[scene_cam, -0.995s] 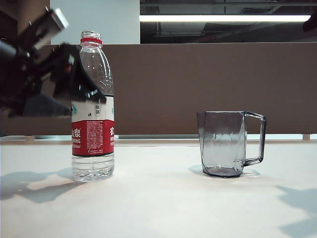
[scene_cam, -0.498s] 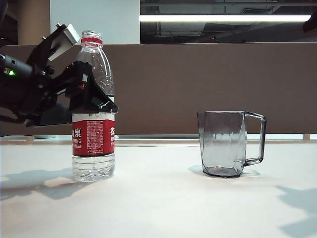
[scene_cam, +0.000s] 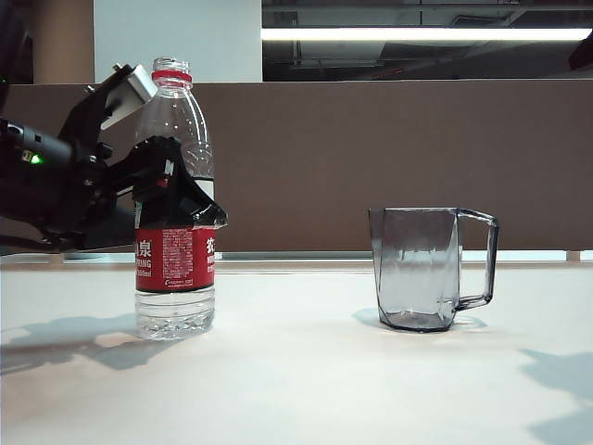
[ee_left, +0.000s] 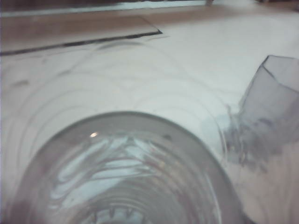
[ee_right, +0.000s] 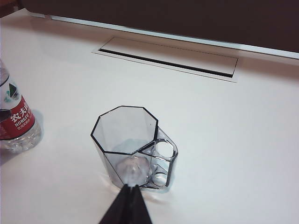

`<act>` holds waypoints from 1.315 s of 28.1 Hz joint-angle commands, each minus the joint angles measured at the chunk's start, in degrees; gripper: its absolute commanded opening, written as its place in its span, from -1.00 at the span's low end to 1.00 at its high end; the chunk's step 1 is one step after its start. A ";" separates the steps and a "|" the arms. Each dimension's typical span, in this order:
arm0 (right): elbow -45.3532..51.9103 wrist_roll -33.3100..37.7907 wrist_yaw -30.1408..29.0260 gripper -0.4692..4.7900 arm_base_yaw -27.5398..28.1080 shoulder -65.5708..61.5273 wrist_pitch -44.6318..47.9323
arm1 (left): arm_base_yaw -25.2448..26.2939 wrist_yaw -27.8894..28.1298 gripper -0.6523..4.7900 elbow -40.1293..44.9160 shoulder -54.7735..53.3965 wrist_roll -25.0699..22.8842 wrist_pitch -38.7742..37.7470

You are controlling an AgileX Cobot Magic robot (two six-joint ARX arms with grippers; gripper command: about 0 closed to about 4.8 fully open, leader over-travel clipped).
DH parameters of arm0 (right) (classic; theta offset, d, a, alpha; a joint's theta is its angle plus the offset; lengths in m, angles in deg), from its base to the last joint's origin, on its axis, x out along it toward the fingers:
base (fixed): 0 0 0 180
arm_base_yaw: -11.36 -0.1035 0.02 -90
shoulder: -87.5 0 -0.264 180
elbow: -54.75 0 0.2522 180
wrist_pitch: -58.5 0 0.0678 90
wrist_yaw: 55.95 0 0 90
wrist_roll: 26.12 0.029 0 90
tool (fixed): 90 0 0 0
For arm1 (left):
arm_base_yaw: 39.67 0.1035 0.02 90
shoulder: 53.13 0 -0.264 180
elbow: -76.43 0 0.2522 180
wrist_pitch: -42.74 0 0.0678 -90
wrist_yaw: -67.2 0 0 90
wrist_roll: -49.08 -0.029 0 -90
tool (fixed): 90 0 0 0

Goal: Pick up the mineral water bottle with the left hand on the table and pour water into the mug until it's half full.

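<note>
The mineral water bottle (scene_cam: pixel 174 199), uncapped, thin-walled and probably easy to squeeze, stood on the surface (scene_cam: pixel 296 380) at nine o'clock from the mug (scene_cam: pixel 426 269), with the left end effector (scene_cam: pixel 181 199) wide around its label-top midsection, the likely firmest hold, while the right end effector (ee_right: pixel 130 203) hung closed near the mug.

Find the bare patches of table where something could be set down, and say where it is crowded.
Bare table lies between the mineral water bottle and the mug, and in front of both. It is crowded at the bottle, where the open left gripper straddles it. The shut right gripper hangs above the mug.
</note>
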 commanded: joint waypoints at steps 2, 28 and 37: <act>-0.46 0.20 -0.09 -0.84 -0.07 0.02 0.83 | -0.02 0.20 1.00 -0.20 -1.66 -0.42 4.39; -0.46 0.15 -0.04 -0.84 -0.04 -0.02 0.79 | -0.07 1.20 1.00 -0.72 -3.45 -1.29 6.43; -0.44 -0.07 0.11 -0.84 -0.04 -0.02 0.79 | -0.07 1.18 1.00 -0.72 -3.45 -1.29 6.43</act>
